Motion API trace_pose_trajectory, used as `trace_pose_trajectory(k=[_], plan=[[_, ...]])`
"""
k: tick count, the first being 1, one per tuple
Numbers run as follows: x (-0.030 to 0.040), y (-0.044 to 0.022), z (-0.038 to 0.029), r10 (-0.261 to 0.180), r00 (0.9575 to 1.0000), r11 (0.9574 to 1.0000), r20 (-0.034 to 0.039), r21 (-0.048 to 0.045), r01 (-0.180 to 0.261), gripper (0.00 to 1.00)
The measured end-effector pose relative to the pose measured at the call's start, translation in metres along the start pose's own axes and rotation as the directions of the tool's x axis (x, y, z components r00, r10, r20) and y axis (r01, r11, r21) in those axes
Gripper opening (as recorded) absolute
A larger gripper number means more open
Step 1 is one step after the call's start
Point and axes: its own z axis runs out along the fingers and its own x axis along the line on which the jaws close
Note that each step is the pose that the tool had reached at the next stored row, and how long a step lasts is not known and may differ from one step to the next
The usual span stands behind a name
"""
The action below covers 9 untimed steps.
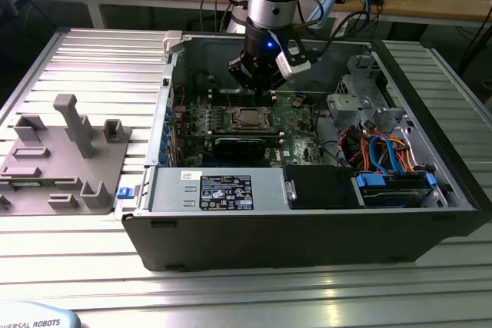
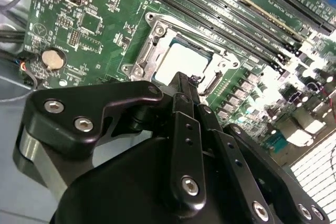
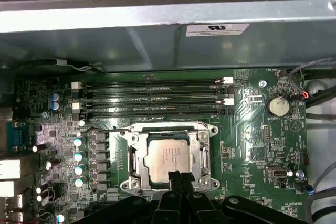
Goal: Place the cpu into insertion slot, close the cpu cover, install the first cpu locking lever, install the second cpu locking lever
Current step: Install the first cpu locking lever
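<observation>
The cpu [image 3: 168, 156] lies flat in its socket on the green motherboard, its silvery top showing in both wrist views [image 2: 181, 61] and in the exterior view [image 1: 247, 118]. The cpu cover [image 3: 137, 135] is a silver frame lying down around the chip, its cut-out showing the chip's top [image 2: 152, 38]. My gripper [image 3: 178, 176] hangs just above the socket's edge with its black fingers pressed together and nothing between them; it also appears in the second wrist view [image 2: 184, 80] and under the arm in the exterior view [image 1: 257, 88]. I cannot make out how the locking levers stand.
The open computer case [image 1: 146, 213] lies on a ribbed metal table. Memory slots [image 3: 152, 98] run beside the socket, and a coin cell [image 3: 277, 105] sits nearby. A black box [image 1: 323, 186], a drive cage with orange and blue cables [image 1: 388, 151] and a grey fixture [image 1: 65, 155] are also there.
</observation>
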Motion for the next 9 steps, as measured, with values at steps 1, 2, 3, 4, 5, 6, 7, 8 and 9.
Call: trace_pose_trajectory(k=[1,2,3,4,5,6,7,8,9], plan=[[0.0,0.0,0.0,-0.021,0.9998,0.9998,-0.0002,0.0004,0.021,0.11],[0.0,0.0,0.0,-0.026,0.9997,0.9997,-0.0003,0.0005,0.026,0.11],[0.0,0.0,-0.0001,-0.032,0.9995,0.9995,-0.0004,0.0007,0.032,0.11],[0.0,0.0001,-0.0003,-0.038,0.9993,0.9993,-0.0005,0.0007,0.038,0.11],[0.0,0.0001,-0.0008,-0.039,0.9992,0.9992,-0.0005,0.0008,0.039,0.11],[0.0,0.0,-0.002,-0.04,0.9992,0.9992,-0.0003,0.0007,0.04,0.11],[0.0,0.0001,-0.0028,-0.04,0.9992,0.9992,-0.0001,0.0007,0.04,0.11],[0.0001,0.0,-0.0034,-0.04,0.9992,0.9992,-0.0001,0.0008,0.04,0.11],[0.0001,0.0001,-0.0035,-0.04,0.9992,0.9992,0.0001,0.0006,0.04,0.11]])
